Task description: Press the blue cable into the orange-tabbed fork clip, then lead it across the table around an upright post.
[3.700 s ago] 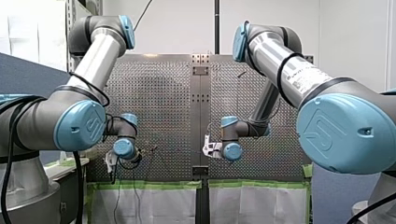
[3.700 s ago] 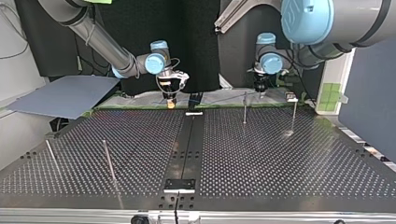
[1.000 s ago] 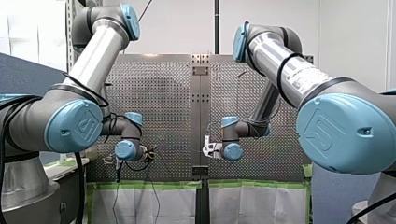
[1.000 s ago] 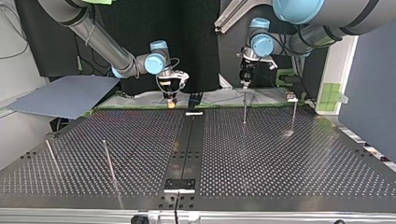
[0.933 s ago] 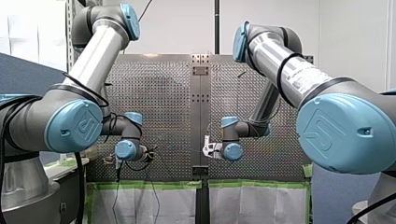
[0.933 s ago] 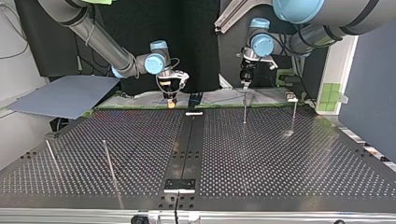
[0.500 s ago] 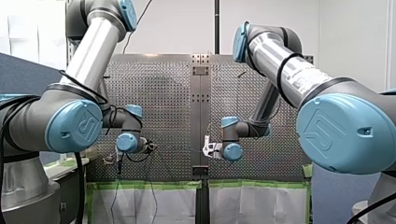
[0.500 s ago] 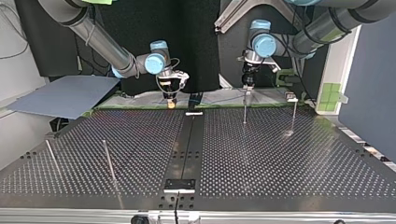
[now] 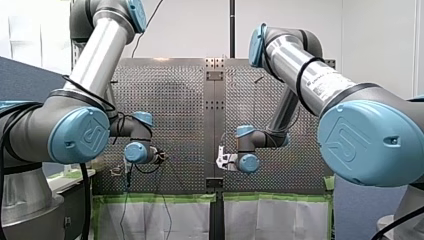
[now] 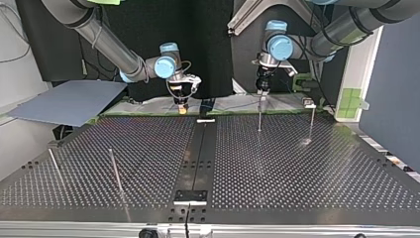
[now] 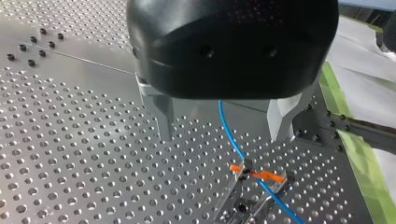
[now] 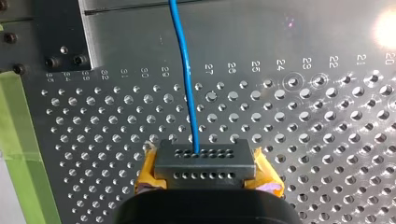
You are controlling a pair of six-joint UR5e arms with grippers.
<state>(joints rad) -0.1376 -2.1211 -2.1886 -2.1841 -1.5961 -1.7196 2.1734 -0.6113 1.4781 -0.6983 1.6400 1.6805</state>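
Between the open metal fingers of my left gripper (image 11: 223, 137) the blue cable (image 11: 235, 147) runs down, touching neither finger. Just ahead of that gripper the cable lies in the orange-tabbed fork clip (image 11: 255, 177). My right gripper (image 12: 208, 173) is shut with its yellow pads on a grey connector block (image 12: 204, 158), and the blue cable (image 12: 187, 79) leaves that block straight ahead. In the top view my left gripper (image 10: 262, 91) hangs just above an upright post (image 10: 259, 116) at the back right, and my right gripper (image 10: 182, 103) is at the back, left of the middle.
A second post (image 10: 312, 121) stands right of the first. Two more posts (image 10: 115, 171) lean at the top view's near left. A grey-blue board (image 10: 69, 101) lies off the table's far left, and green tape (image 11: 359, 154) lines the edge beside the clip.
My left gripper has risen from beside the clip and shifted towards the post at the top view's back right, staying open. My right arm has not moved.
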